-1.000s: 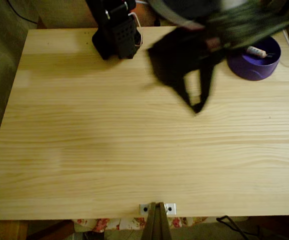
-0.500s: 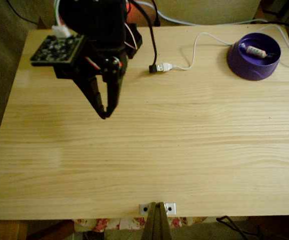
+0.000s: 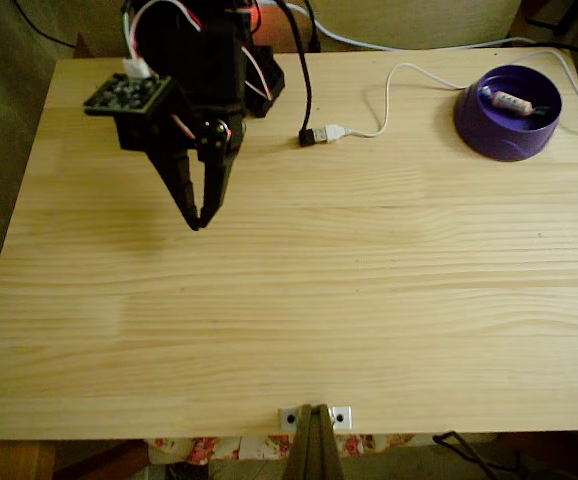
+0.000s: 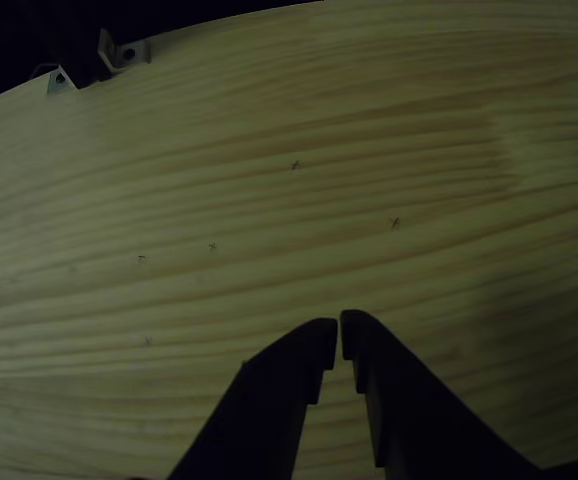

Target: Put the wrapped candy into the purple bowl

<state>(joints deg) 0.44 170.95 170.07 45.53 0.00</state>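
My gripper [image 3: 195,222] hangs over the table's [image 3: 299,320] left half with bare wood all around and toward the near edge. Along the far edge lie a white USB cable [image 3: 389,100] and, at the far right corner, the purple bowl [image 3: 507,128].

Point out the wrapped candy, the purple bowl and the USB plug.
wrapped candy [image 3: 509,101], fixed view, middle of the wrapper.
purple bowl [image 3: 499,139], fixed view, front outer wall.
USB plug [image 3: 325,133], fixed view, white plug body.
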